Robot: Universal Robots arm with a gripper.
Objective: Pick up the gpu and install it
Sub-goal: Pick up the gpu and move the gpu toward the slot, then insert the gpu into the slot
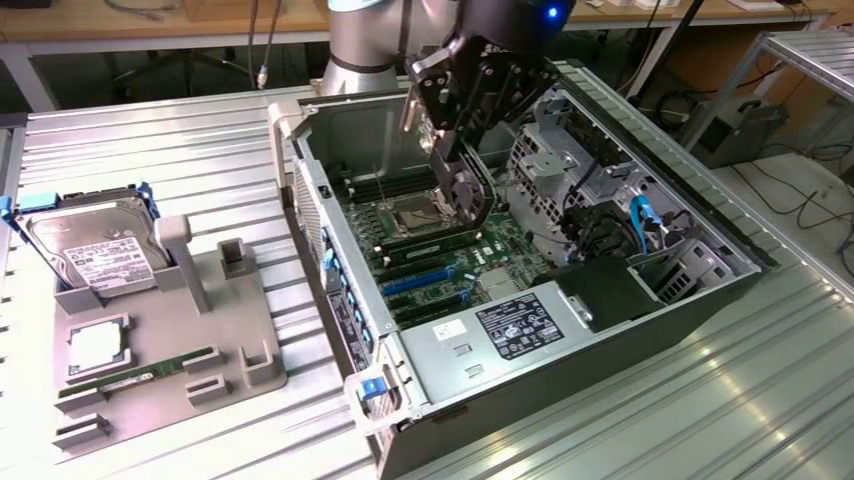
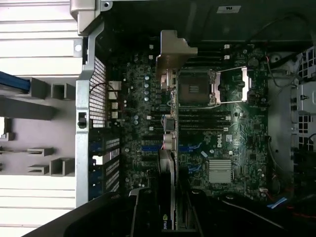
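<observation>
Gripper (image 1: pixel 451 135) clamped on the gpu (image 1: pixel 467 195), holding it on edge inside the open computer case (image 1: pixel 694 230).

Seen from the room, the card hangs down from the fingers (image 2: pixel 143 212) into the case, above the green motherboard (image 1: pixel 507 245) and just beside the open processor socket (image 1: pixel 416 215). Its silvery bracket (image 2: pixel 173 52) sits at the end away from the fingers. I cannot tell whether the card touches the board. Outside the case, on the exterior view's left, a grey tray (image 1: pixel 160 300) holds a hard drive (image 1: pixel 100 250) and a green memory stick (image 1: pixel 140 375).
</observation>
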